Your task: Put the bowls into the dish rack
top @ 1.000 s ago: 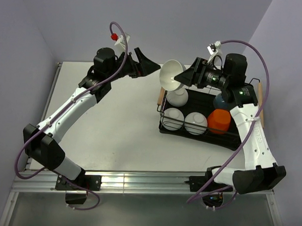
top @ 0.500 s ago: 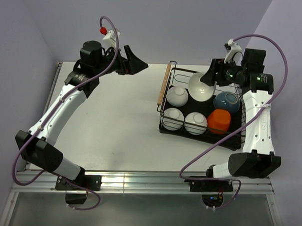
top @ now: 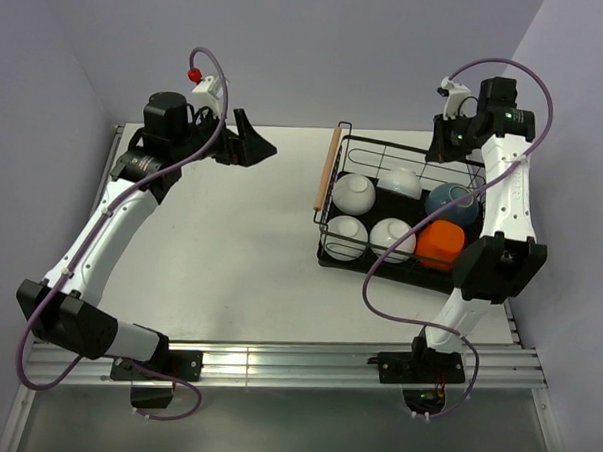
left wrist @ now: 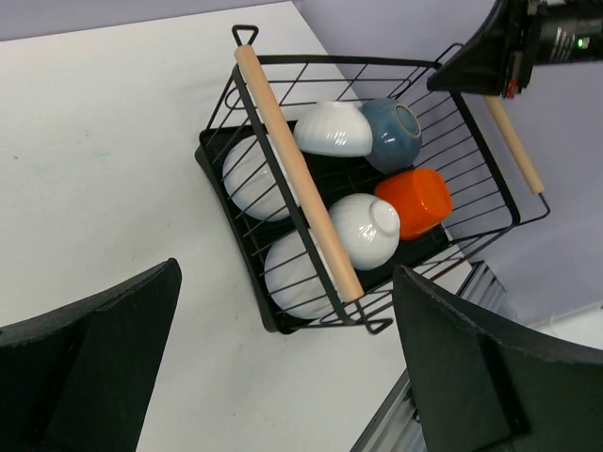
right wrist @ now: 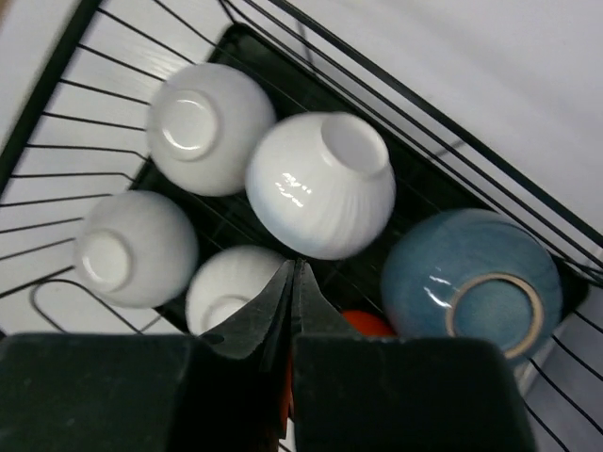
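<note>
The black wire dish rack (top: pixel 326 253) stands at the right of the table, with several bowls upside down in it. White bowls (top: pixel 355 192) fill its left and middle, a dark blue bowl (top: pixel 453 203) and an orange bowl (top: pixel 440 242) its right side. My right gripper (top: pixel 441 148) hovers above the rack's far right corner, shut and empty. In the right wrist view its shut tips (right wrist: pixel 294 265) hang over a white bowl (right wrist: pixel 322 184) and the orange bowl. My left gripper (top: pixel 257 144) is open and empty, high over the table left of the rack (left wrist: pixel 247 221).
The rack has wooden bar handles (top: pixel 327 170) at both ends. An aluminium rail (top: pixel 296 361) runs along the table's near edge. Purple walls close in behind and at the right. Bare white table (top: pixel 231 243) lies between the left arm and the rack.
The white bowl that my right gripper held over the rack now lies in the back row. That gripper let go, drew back to the far right and shut. The left arm pulled away leftwards.
</note>
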`<action>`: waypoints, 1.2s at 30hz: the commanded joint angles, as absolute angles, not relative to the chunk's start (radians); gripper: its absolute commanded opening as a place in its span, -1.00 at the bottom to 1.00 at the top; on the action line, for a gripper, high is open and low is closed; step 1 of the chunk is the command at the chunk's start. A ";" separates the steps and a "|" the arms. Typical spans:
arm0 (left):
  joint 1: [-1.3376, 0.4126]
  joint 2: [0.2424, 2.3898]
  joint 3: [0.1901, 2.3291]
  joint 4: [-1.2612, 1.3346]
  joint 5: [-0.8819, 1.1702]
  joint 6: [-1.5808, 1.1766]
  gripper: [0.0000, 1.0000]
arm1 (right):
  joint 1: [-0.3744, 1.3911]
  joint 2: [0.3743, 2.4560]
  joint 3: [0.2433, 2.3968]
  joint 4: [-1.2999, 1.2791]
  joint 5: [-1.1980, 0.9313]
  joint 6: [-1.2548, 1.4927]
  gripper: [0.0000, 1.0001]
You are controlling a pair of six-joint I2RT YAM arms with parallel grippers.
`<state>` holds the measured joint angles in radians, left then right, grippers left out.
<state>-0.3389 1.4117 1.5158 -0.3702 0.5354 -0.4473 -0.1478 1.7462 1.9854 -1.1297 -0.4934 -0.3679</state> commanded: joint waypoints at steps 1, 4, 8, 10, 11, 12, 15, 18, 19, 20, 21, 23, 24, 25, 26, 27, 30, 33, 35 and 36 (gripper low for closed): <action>-0.339 1.332 1.480 -0.318 0.578 -0.387 0.99 | -0.187 1.743 2.091 -1.235 -0.457 -0.449 -1.00; -0.339 1.325 1.479 -0.314 0.584 -0.344 0.99 | -0.187 1.741 2.111 -1.276 -0.425 -0.485 -1.00; -0.339 1.298 1.427 -0.250 0.581 -0.348 0.99 | -0.186 1.758 2.080 -1.307 -0.423 -0.515 -0.63; -0.339 1.293 1.407 -0.229 0.574 -0.350 0.99 | -0.186 1.724 2.019 -1.229 -0.405 -0.497 -0.52; -0.339 1.290 1.405 -0.232 0.578 -0.353 0.99 | -0.183 1.711 1.947 -1.198 -0.385 -0.497 -0.40; -0.339 1.293 1.404 -0.235 0.578 -0.351 0.99 | -0.173 1.692 1.915 -1.171 -0.373 -0.508 -0.32; -0.339 1.293 1.402 -0.255 0.574 -0.336 0.99 | -0.143 1.643 1.816 -1.074 -0.325 -0.538 -0.04; -0.339 1.287 1.388 -0.249 0.563 -0.328 0.99 | -0.118 1.614 1.752 -1.036 -0.270 -0.561 0.08; -0.339 1.284 1.384 -0.249 0.563 -0.328 0.99 | -0.100 1.612 1.741 -1.019 -0.261 -0.564 0.08; -0.337 1.287 1.384 -0.249 0.564 -0.327 0.99 | -0.092 1.614 1.733 -1.020 -0.258 -0.568 0.05; -0.339 1.287 1.382 -0.252 0.565 -0.328 0.99 | -0.086 1.618 1.732 -1.028 -0.261 -0.569 0.03; -0.339 1.281 1.373 -0.253 0.565 -0.327 0.99 | -0.074 1.623 1.718 -1.035 -0.267 -0.571 -0.01; -0.339 1.278 1.365 -0.246 0.563 -0.327 0.99 | -0.068 1.623 1.707 -1.038 -0.265 -0.571 -0.02; -0.339 1.273 1.352 -0.242 0.549 -0.327 0.99 | -0.061 1.623 1.695 -1.034 -0.252 -0.572 -0.03; -0.339 1.266 1.347 -0.241 0.539 -0.327 0.99 | -0.046 1.620 1.660 -1.026 -0.236 -0.571 -0.04; -0.337 1.264 1.345 -0.244 0.529 -0.325 0.99 | -0.037 1.617 1.642 -0.999 -0.221 -0.568 -0.05; -0.337 1.258 1.345 -0.256 0.509 -0.316 0.99 | -0.005 1.623 1.582 -0.951 -0.166 -0.552 -0.06; -0.337 1.247 1.338 -0.264 0.491 -0.313 0.99 | 0.021 1.644 1.575 -0.939 -0.155 -0.520 -0.07; -0.337 1.243 1.332 -0.281 0.467 -0.308 0.99 | 0.023 1.649 1.592 -0.936 -0.172 -0.500 -0.07; -0.337 1.244 1.336 -0.293 0.456 -0.305 0.99 | 0.023 1.644 1.598 -0.931 -0.179 -0.480 -0.05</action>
<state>-0.3382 1.2800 1.3445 -0.2981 0.4976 -0.3309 0.0113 1.6596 1.5654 -0.9974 -0.1856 -0.5282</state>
